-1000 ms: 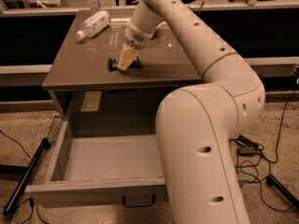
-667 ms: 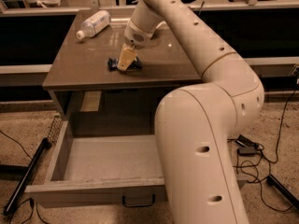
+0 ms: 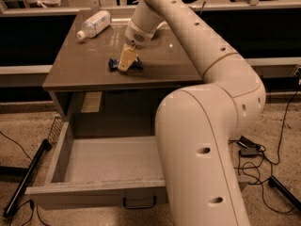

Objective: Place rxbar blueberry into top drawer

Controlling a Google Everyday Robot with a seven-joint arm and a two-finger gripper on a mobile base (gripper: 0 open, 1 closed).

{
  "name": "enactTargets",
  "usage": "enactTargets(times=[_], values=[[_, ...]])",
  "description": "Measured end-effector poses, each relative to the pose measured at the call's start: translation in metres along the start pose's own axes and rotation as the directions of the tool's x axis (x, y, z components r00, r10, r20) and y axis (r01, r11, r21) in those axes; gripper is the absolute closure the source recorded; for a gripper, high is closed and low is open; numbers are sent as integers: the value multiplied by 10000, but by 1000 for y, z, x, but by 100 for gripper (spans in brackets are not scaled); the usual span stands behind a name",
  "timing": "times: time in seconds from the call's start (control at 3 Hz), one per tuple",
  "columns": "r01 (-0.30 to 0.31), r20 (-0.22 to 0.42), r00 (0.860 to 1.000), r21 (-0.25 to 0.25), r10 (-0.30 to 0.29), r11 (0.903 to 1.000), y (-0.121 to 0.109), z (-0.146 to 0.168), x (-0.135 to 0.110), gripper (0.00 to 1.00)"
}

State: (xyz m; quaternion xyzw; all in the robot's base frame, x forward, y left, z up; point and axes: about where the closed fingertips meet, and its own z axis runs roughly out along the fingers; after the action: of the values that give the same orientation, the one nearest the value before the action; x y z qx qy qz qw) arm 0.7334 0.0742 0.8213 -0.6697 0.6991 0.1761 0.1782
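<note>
rxbar blueberry (image 3: 113, 64) on cabinet top (image 3: 84, 67), jaws touching it; top drawer (image 3: 108, 161) open.

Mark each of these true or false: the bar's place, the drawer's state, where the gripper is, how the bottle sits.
1. The rxbar blueberry lies on the cabinet top. True.
2. The top drawer is pushed shut. False: it is pulled open, and its pale floor shows.
3. The gripper is down at the rxbar blueberry on the cabinet top. True.
4. The plastic bottle stands upright beside the bar. False: it lies on its side near the rear left corner, apart from the bar.
</note>
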Motion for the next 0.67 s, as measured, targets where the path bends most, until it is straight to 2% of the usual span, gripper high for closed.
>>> enactTargets(times=[0.67], values=[[1, 54, 10000, 38, -1, 10000, 1, -3, 1, 100]])
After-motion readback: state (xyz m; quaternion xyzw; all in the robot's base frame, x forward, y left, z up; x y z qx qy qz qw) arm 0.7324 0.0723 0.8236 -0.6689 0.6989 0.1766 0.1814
